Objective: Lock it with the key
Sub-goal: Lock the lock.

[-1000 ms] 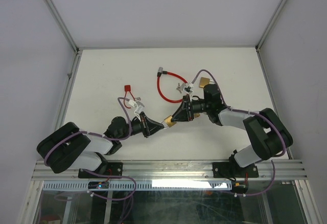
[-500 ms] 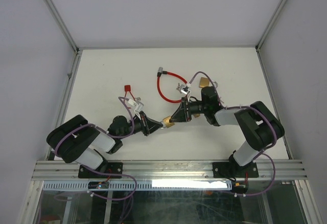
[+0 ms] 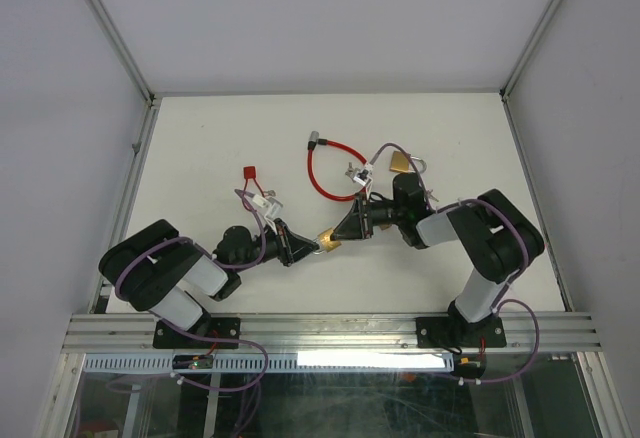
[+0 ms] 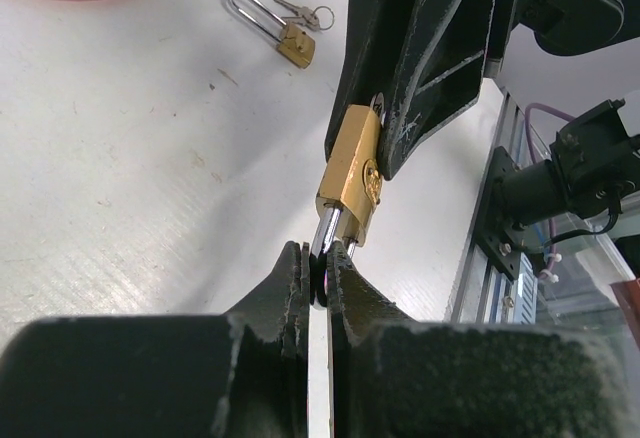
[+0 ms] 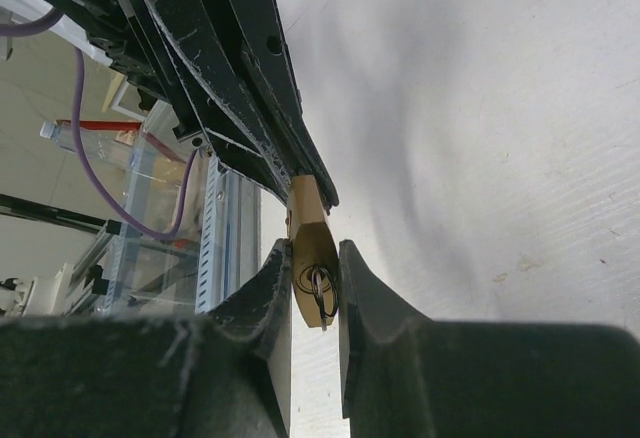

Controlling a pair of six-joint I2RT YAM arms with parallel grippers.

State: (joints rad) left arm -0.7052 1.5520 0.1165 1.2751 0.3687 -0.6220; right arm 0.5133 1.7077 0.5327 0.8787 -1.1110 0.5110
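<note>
A brass padlock hangs above the table between my two grippers. My left gripper is shut on its silver shackle, pinched between the fingertips in the left wrist view. My right gripper closes round the padlock's key end. In the right wrist view the padlock's bottom face sits between the fingers, with a key and its ring in the keyhole. The left finger touches the brass; the right finger stands almost against the ring. The right gripper's fingers cover the body's far end.
A red cable lock lies behind the grippers. A second brass padlock with keys lies beside it, also in the left wrist view. A red-tagged key lies at left. The aluminium rail runs along the near edge.
Both arms have folded in towards the middle and the right wrist has turned. The padlock has shifted slightly left and stays held between both grippers.
</note>
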